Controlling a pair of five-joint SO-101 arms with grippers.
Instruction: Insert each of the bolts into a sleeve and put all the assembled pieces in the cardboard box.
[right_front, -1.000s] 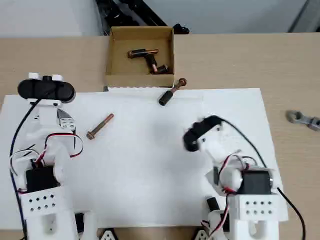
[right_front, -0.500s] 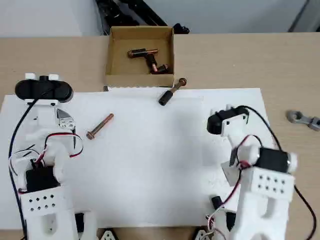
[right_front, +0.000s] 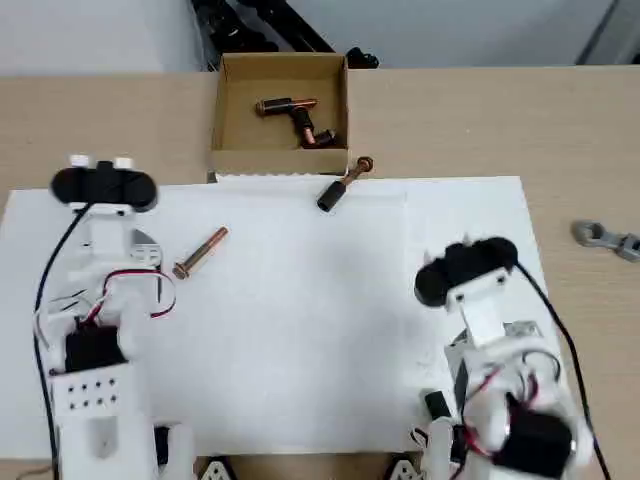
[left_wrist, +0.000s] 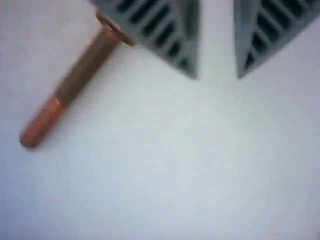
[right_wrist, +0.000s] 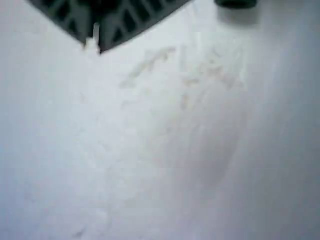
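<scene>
Bolt, copper-coloured metal with a hexagonal head (right_front: 200, 252), lies loose and unsleeved on the white paper sheet (right_front: 300, 330) that covers the near part of the light wooden table (right_front: 500, 120). It lies flat and at a slant. Its head is toward the left arm and its shank end points toward the sheet's middle.

Left pincer (left_wrist: 216, 75): hangs over the sheet just beside the bolt's head. Its two grey ribbed fingers (left_wrist: 165, 35) stand a narrow gap apart with bare sheet between them, and nothing is held. The bolt is outside the gap, with its head at the outer edge of one finger. Contact cannot be confirmed.

Right pincer (right_wrist: 94, 46): over the sheet on the right side, well apart from the bolt. Its dark fingers are closed together, tip to tip, and hold nothing.

Silver metal wrench (right_front: 605, 237): on bare table to the right of the sheet, apart from both arms.

Farther off, one assembled piece (right_front: 342, 186), a copper bolt seated in a black cylindrical sleeve (right_front: 330, 198), lies across the sheet's far edge. It is outside the box, just in front of it, with its bolt head toward the box's near right corner.

Open brown cardboard box (right_front: 280, 160): on the table beyond the sheet. Inside lie at least two more assembled pieces (right_front: 288, 105), close together toward the right half of the floor. Their exact count cannot be told.
</scene>
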